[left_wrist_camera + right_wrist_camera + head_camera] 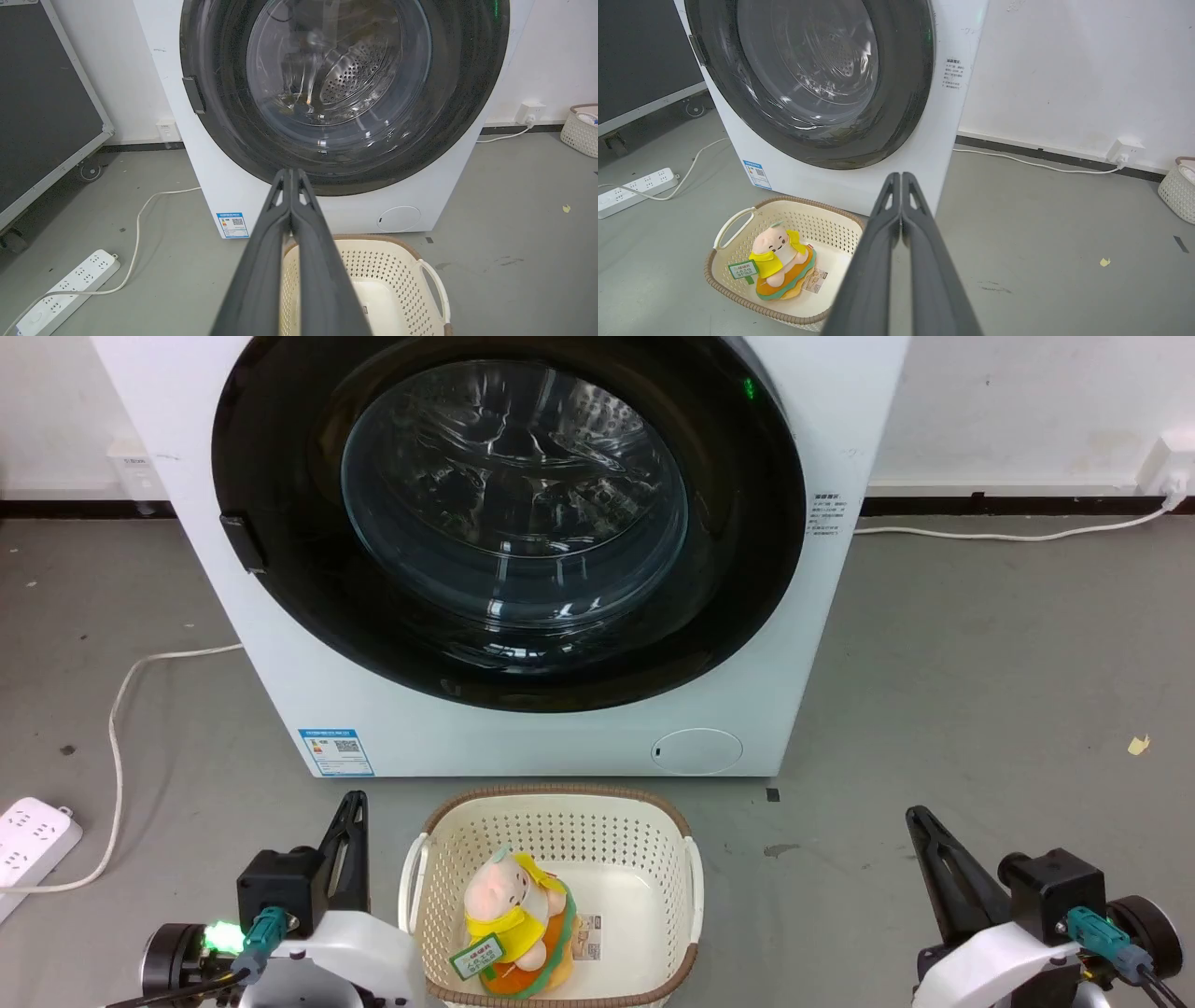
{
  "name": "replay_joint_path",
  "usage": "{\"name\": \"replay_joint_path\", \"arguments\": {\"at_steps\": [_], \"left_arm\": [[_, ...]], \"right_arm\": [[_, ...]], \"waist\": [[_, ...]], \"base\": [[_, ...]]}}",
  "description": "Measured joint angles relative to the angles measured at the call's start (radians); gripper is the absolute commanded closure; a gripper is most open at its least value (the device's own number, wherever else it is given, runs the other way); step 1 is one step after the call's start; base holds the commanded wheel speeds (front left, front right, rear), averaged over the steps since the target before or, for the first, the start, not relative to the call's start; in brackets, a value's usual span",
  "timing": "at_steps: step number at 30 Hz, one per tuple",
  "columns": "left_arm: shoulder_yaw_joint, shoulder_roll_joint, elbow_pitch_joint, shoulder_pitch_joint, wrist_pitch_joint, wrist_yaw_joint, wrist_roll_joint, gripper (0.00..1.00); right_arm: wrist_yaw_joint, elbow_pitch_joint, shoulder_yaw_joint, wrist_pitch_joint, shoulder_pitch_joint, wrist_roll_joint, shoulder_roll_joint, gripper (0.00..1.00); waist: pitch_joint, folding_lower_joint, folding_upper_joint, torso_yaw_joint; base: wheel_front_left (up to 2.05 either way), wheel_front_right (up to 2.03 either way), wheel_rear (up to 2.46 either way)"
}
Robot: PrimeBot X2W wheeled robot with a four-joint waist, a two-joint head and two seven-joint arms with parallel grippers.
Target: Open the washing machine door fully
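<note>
The door (747, 569) sits shut on the front of the washer (523, 742). The left tool (353, 800) and the right tool (915, 814) have fingers together, empty. The blue label (335, 751) has a QR code; its writing is too small to read.

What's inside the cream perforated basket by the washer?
A pink, yellow and orange plush toy with a green-edged tag lies in the basket; anything beneath the toy is hidden.
</note>
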Motion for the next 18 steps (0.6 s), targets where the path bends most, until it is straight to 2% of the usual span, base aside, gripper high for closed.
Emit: {"name": "replay_joint_path", "arguments": {"at_steps": [3, 4, 18], "left_arm": [[0.000, 0.000, 0.000, 0.000, 0.000, 0.000, 0.000, 1.00], [0.000, 0.000, 0.000, 0.000, 0.000, 0.000, 0.000, 0.00], [-0.010, 0.000, 0.001, -0.001, -0.010, 0.002, 0.000, 0.00]], "right_arm": [[0.000, 0.000, 0.000, 0.000, 0.000, 0.000, 0.000, 1.00], [0.000, 0.000, 0.000, 0.000, 0.000, 0.000, 0.000, 0.00], [0.000, 0.005, 0.002, -0.010, 0.000, 0.011, 0.000, 0.00]], "waist": [[0.000, 0.0000, 0.0000, 0.000], [0.000, 0.0000, 0.0000, 0.000], [0.002, 0.0000, 0.0000, -0.001]], "base": [[0.00, 0.00, 0.00], [0.00, 0.00, 0.00], [0.00, 0.00, 0.00]]}}
